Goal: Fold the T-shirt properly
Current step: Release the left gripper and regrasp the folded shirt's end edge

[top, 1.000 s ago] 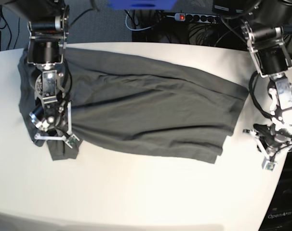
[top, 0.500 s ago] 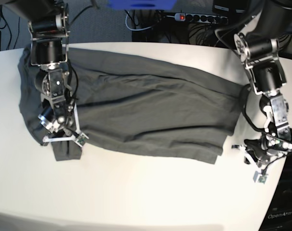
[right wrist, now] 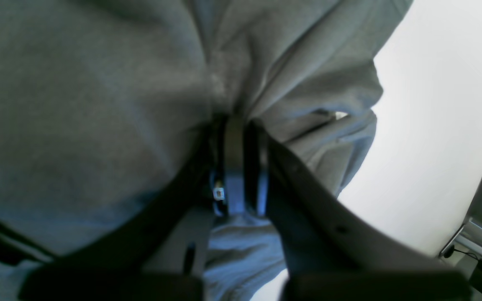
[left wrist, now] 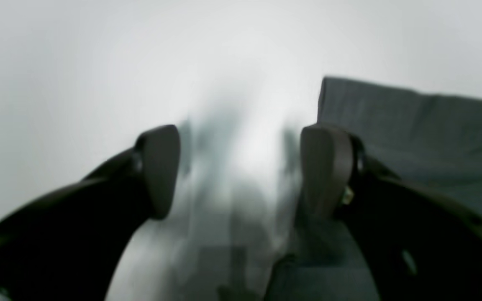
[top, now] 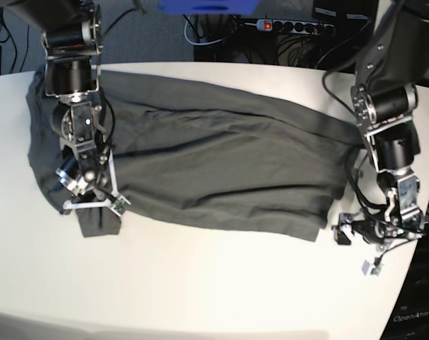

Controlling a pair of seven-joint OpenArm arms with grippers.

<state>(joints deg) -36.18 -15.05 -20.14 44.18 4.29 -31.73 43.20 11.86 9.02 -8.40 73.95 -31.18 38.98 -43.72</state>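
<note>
Fingers [right wrist: 233,142] of the right gripper [top: 94,203]: clenched on a bunched fold of the T-shirt [top: 221,170], cloth puckering away from the pinch on both sides in the right wrist view. Fingers [left wrist: 159,167] of the left gripper [left wrist: 241,171]: spread wide, nothing between them but bare white table [left wrist: 78,83]; the garment's corner lies just beside the far pad, apart from it as far as the blurred view lets one tell. Location of garment: spread flat across the table between the two grippers, one short side under the right arm, the other ending near the left gripper, a small flap hanging out just below the right pinch. Risk, by judgement: with one end gripped and the other free, any lift or pull by the right arm alone would drag the thin cloth crooked and wrinkle the body. Risk, by judgement: the left gripper, closing where it stands, would likely catch table only or a single layer at the corner, giving an uneven fold. Risk: the bunched pinch may hold more layers than intended; not determinable. Surroundings: power strip [top: 289,26] and tangled cables [top: 221,32] beyond the table's far edge, well apart from both grippers; a dark case [top: 416,297] past the table's edge beside the left gripper. Obstructions: none on the cloth itself; the right arm's links overlie the shirt's end.
</note>
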